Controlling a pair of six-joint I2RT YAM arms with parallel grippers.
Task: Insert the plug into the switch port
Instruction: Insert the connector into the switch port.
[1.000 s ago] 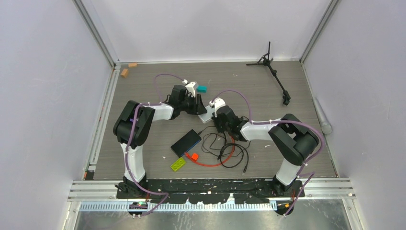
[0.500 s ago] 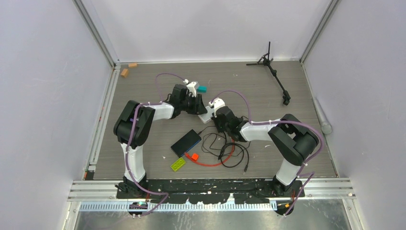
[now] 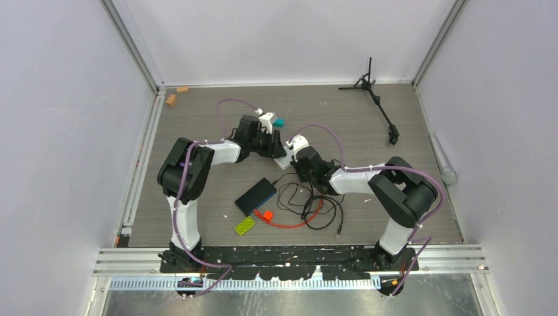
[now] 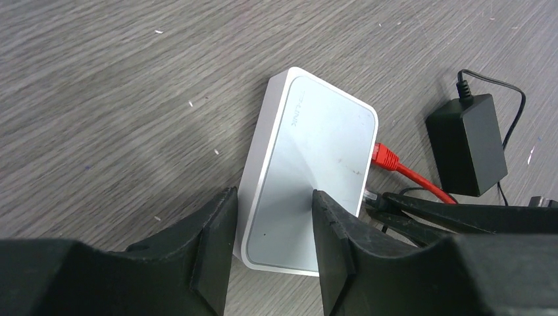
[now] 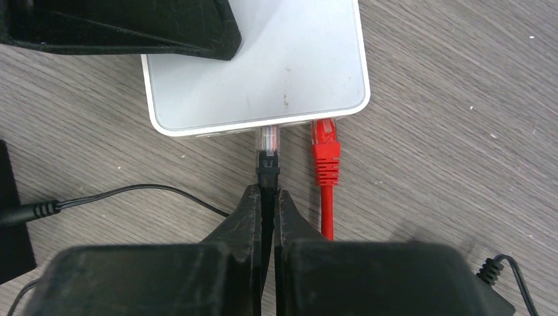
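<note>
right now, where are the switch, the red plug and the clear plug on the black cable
switch [image 5: 263,66]: right wrist view, bare middle of its white top
red plug [image 5: 326,155]: right wrist view, red boot just outside the port
clear plug [image 5: 267,139]: right wrist view, clear tip at the switch's edge

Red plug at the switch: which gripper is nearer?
Right. The right gripper is shut on the black-booted plug, right beside the red plug on the port side of the switch. The left gripper sits open over its opposite end.

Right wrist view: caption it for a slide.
Right gripper pinching a clear-tipped black plug at the white switch, beside a plugged-in red cable.
</note>
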